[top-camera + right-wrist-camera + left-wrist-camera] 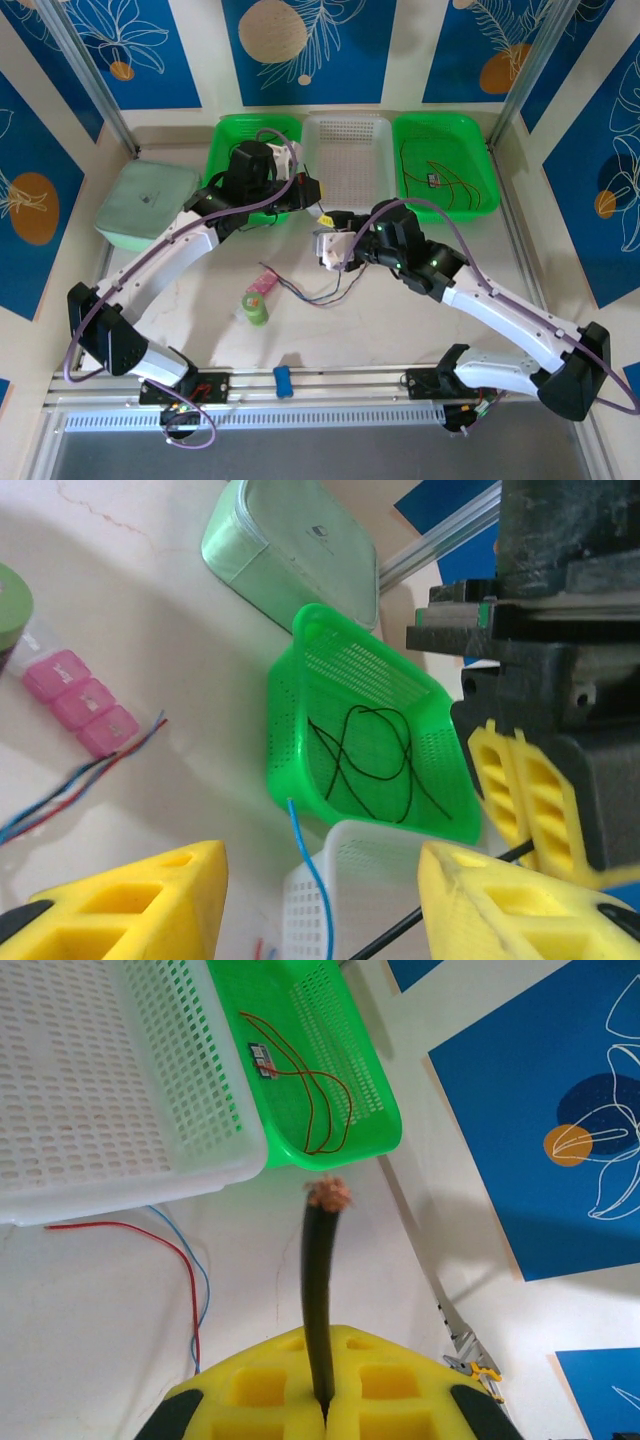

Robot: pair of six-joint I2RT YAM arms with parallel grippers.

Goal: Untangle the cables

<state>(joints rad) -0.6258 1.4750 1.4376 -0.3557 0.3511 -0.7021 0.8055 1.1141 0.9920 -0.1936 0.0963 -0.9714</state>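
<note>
Jaws on the left pinch a black cable (318, 1300), copper tip frayed, above the desk (385, 330) near the white basket (345, 160). Jaws on the right spread, close by. Red, blue and black strands (320, 292) lie loose mid-desk beside a pink case (262, 285) and a green tape roll (256, 308).

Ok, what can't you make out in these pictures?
Top view: contents of the left green basket, partly covered by the left arm.
Left wrist view: the black cable below the shut jaws, cut off by the bottom edge.
Right wrist view: lower end of the blue wire, cut off by the bottom edge.
Top view: the small item in the right green basket, too small to name.
</note>
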